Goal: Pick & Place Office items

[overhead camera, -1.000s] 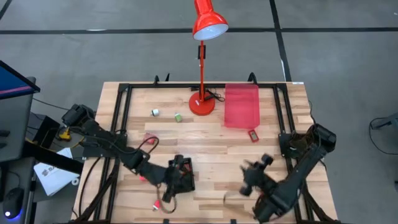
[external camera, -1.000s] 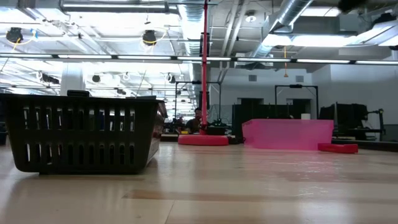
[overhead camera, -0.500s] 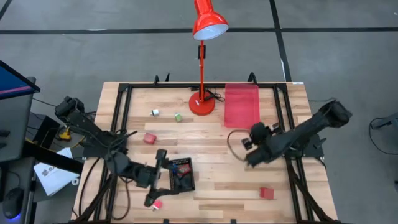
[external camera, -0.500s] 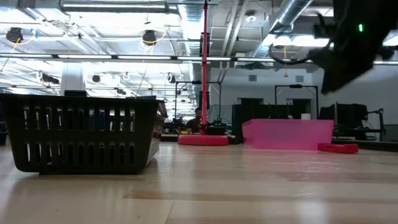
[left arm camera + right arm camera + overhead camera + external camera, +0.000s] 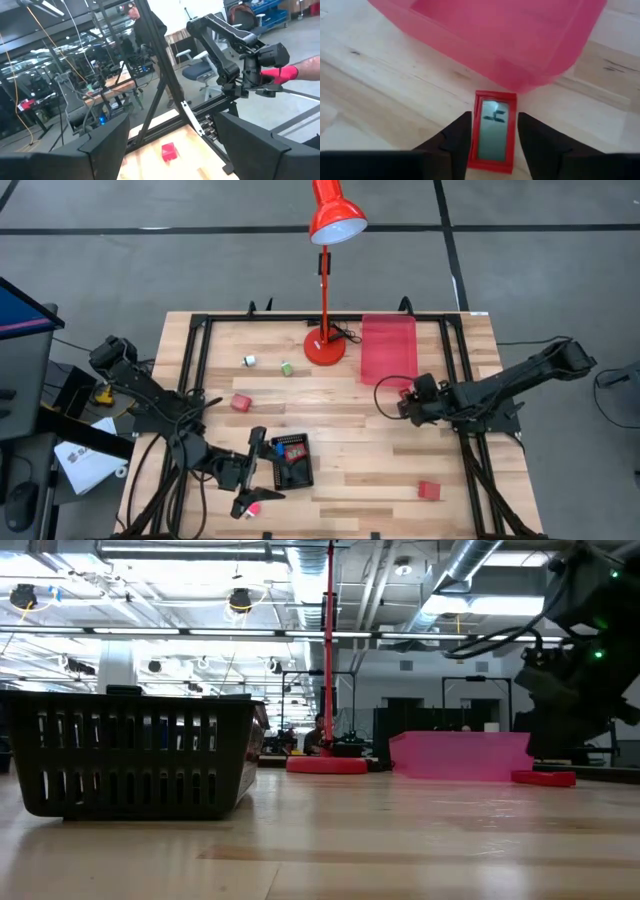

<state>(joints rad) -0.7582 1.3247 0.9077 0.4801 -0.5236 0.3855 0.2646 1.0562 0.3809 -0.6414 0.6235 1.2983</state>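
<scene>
A small flat red office item with a grey screen lies on the wood just in front of the translucent pink tray. My right gripper slants down over it, open, one finger on either side; I see no touch. In the high view it is at the table's right. My left gripper hangs open and level, left of the black basket, nothing between its fingers. Loose pieces rest on the table: a red block, another red block, a pink piece, a green piece, a white piece.
The red desk lamp's base stands at the far middle, left of the pink tray. The black basket holds red and blue pieces. A black frame runs along the table's edges. People and desks show in the room beyond.
My right gripper has swung from the near right of the table toward the far edge and down to the red screen item by the pink tray. A red block now shows where it was. My left gripper has drawn back from over the basket toward the table's left and risen.
</scene>
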